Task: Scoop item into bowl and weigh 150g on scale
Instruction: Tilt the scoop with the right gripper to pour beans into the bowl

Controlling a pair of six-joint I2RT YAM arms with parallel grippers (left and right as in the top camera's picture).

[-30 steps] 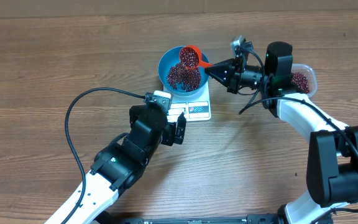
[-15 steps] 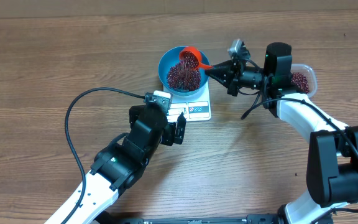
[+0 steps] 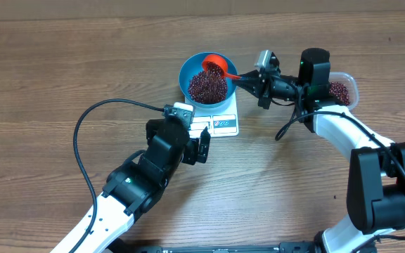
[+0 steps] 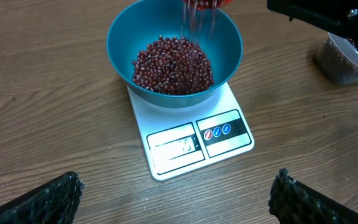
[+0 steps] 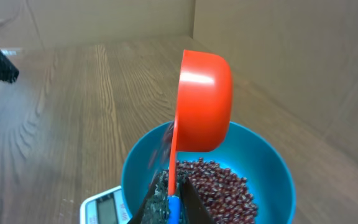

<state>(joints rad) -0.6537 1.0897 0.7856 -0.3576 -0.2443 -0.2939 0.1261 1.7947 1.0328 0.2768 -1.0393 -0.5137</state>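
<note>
On the wooden bench (image 3: 48, 70), with your right pincer (image 3: 247, 79) clamped on the tipped scoop (image 3: 215, 65) and left pincer (image 4: 176, 208) open, trickle beans (image 3: 207, 87) slowly into the bowl (image 3: 184, 74) on the scale (image 3: 223, 122).

The orange-red plastic scoop (image 5: 204, 102) shines glossy; the round blue plastic bowl (image 4: 227, 45) looks smooth, the wood-grain tabletop (image 3: 48, 70) matt.

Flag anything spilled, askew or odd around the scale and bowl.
Nothing stands out. The red scoop is tipped over the blue bowl, beans fall inside it, none show on the wooden table, and the bowl sits level on the scale.
</note>
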